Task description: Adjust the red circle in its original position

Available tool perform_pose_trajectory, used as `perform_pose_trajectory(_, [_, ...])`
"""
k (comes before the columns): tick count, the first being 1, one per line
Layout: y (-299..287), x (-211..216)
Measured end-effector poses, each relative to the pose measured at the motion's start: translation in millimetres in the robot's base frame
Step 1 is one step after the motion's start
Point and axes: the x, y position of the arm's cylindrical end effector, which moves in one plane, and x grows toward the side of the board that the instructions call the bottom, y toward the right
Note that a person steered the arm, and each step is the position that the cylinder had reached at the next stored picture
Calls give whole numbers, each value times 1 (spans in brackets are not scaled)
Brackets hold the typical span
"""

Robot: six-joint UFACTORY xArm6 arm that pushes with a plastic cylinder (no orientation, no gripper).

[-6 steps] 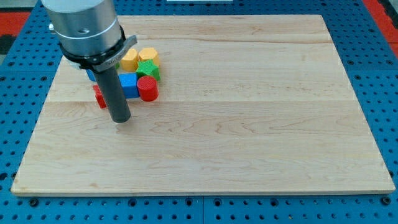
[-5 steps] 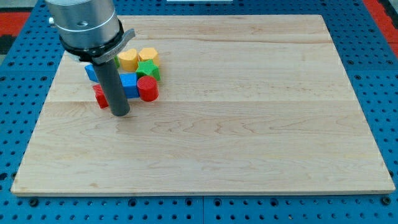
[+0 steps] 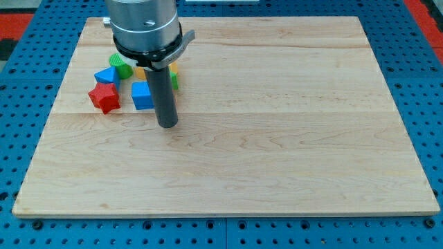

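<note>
Standing over the pale wooden board (image 3: 277, 138), the arm's grey metal housing (image 3: 144, 24) fills the view's top left, and from it a straight dark rod (image 3: 163, 90) runs down to the wood. My tip (image 3: 167, 126) rests on the board just to the view's right of the cluster of blocks and slightly below it. There is no pincer on this arm — only the rod, so nothing opens, closes or holds anything.

The blocks sit in the board's upper left part. A red star-shaped block (image 3: 104, 97) lies furthest to the view's left. Just above it is a blue triangular block (image 3: 106, 75), and above that a green rounded block (image 3: 120, 63), partly covered by the housing. A blue cube (image 3: 142, 95) stands beside the rod, on its left, very close to it; whether they touch I cannot tell.

Behind the rod, slivers of a yellow block (image 3: 140, 72) and a green block (image 3: 175, 79) peek out on either side, their shapes too hidden to make out.

The red circle cannot be clearly seen — a thin reddish edge shows at the rod's right side, near the tip, but most of that spot is covered by the rod.

Around the board lies a blue perforated table (image 3: 28, 138).
</note>
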Motion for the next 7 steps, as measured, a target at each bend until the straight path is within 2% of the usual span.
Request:
perform_pose_trajectory(4, [2,-27])
perform_pose_trajectory(5, [26,-11])
perform_pose_trajectory(7, [31,-57])
